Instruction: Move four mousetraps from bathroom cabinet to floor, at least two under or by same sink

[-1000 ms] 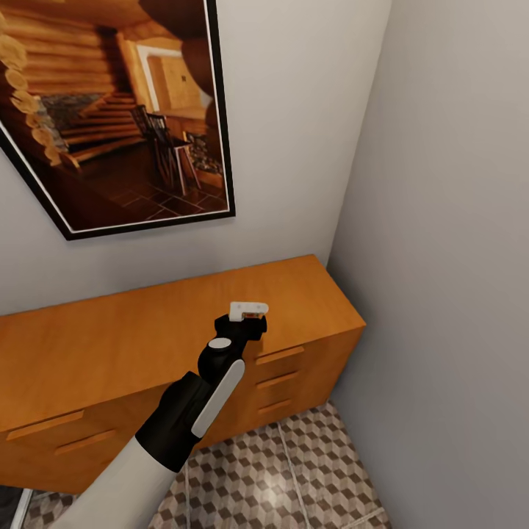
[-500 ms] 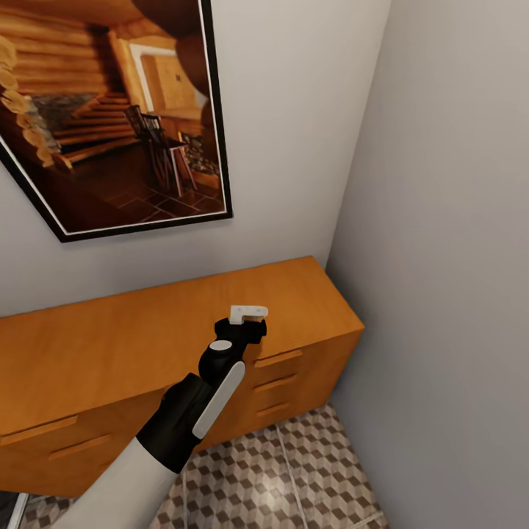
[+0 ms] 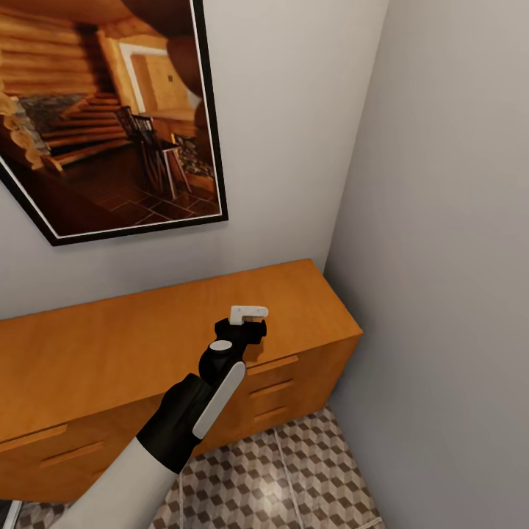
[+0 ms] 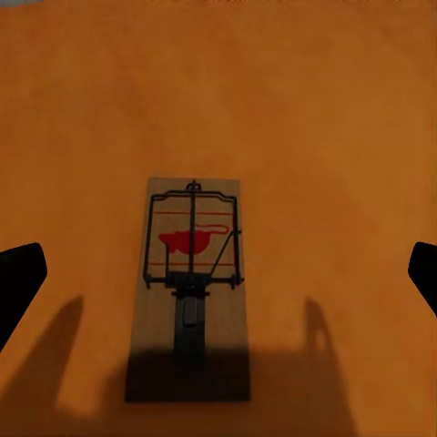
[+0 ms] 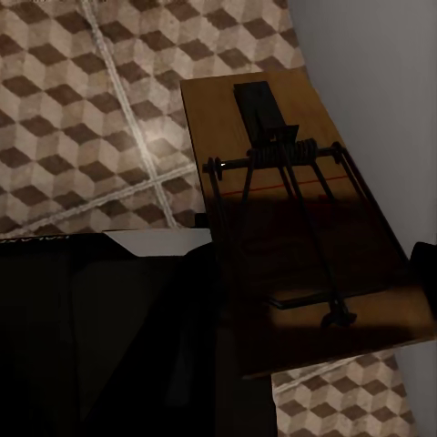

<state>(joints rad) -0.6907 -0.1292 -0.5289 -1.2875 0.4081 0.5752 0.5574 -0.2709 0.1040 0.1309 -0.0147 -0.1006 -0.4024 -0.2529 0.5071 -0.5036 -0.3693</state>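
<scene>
Wooden brown rectangular mousetrap (image 4: 191, 287) lies flat on the orange cabinet top (image 4: 319, 118) between my left gripper's (image 4: 218, 278) parted fingers (long axis running away from me); my right gripper (image 5: 319, 273) clamps another mousetrap (image 5: 291, 209).

We note a home room corner: cube-patterned tiled floor (image 3: 294, 477), wooden cabinet (image 3: 147, 353), framed cabin-interior picture (image 3: 110, 132).

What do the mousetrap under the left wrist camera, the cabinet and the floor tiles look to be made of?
Mousetrap: a pale brown board with faint grain, likely wood, carrying dark thin wire parts that look like metal and a red printed mouse shape. Cabinet: orange-brown, smooth satin surface with a soft sheen, probably varnished wood or veneer. Floor tiles: glossy printed cube pattern with pale grout lines and a light reflection, likely glazed ceramic.
</scene>
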